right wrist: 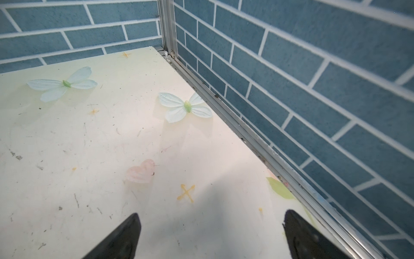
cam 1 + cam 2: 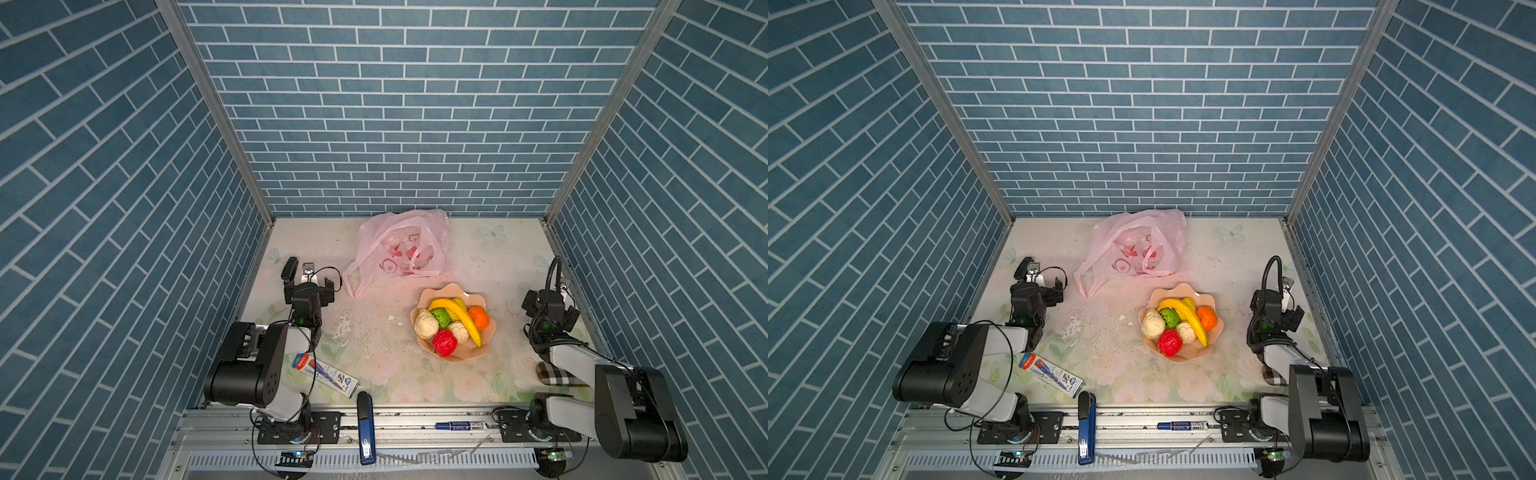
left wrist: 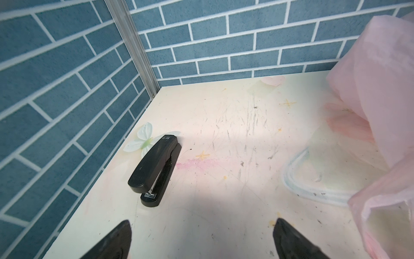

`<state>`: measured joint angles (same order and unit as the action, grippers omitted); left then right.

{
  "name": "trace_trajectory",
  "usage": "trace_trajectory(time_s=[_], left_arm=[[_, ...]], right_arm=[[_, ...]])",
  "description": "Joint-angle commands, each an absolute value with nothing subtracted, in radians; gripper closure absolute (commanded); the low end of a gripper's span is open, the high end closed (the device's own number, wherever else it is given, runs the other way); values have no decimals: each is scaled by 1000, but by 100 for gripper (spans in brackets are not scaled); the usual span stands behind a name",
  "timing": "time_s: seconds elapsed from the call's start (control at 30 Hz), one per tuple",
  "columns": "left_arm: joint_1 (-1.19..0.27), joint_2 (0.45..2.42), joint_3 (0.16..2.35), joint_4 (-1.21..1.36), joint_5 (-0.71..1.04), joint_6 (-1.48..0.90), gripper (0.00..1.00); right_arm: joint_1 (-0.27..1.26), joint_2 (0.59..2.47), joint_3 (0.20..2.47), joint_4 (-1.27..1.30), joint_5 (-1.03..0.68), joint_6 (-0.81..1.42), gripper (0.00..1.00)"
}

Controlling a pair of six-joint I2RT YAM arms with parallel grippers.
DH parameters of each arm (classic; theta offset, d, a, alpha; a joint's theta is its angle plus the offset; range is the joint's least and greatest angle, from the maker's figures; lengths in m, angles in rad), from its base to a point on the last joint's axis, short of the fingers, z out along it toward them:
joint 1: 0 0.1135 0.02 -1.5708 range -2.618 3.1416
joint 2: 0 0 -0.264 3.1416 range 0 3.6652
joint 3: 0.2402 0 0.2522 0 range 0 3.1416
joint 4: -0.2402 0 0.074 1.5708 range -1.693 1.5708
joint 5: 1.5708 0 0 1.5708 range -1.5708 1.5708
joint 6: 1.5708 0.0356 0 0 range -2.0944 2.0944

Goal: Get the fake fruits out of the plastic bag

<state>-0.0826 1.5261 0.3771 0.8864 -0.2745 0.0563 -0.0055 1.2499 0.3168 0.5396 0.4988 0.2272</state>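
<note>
One yellow fruit (image 2: 459, 302) mostly behind banana (image 2: 466, 323)

**Both arms folded, jaws gaping**

The left arm (image 2: 266, 345) is sitting folded low on its own side, elbow drawn back. The left gripper (image 3: 201, 224) is pointing forward and down, jaws standing wide apart and gripping nothing. The right arm (image 2: 582, 365) is mirroring that pose, and the right gripper (image 1: 212, 214) is likewise gaping wide and gripping nothing.

The black stapler (image 3: 156, 168) carries a small pale brand mark near its hinge end, seemingly "M&G"; print on the box (image 2: 324, 371) and the marker (image 2: 459, 425) is too small to read.
</note>
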Motion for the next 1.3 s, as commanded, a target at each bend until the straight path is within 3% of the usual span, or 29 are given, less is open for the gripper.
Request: trace_trajectory(time_s=[0.0, 0.23, 0.4, 0.67, 0.87, 1.07, 1.27], left_arm=[[-77, 1529, 370, 899, -270, 48, 1], [-77, 1529, 371, 899, -270, 48, 1], [-77, 1529, 370, 898, -270, 48, 1], [-77, 1529, 371, 899, -270, 48, 1], [-77, 1529, 370, 898, -270, 48, 1], [-77, 1529, 370, 897, -270, 48, 1], [-77, 1529, 370, 898, -271, 48, 1]], right_arm=[[-35, 1284, 342, 652, 406, 200, 1], [-58, 1317, 297, 805, 313, 193, 1], [-65, 1426, 233, 1051, 282, 181, 1], [-69, 1435, 262, 1006, 222, 165, 1], [-69, 1548, 275, 1103, 114, 121, 1], [-65, 1541, 373, 900, 64, 95, 1], [-61, 1541, 370, 906, 69, 90, 1]])
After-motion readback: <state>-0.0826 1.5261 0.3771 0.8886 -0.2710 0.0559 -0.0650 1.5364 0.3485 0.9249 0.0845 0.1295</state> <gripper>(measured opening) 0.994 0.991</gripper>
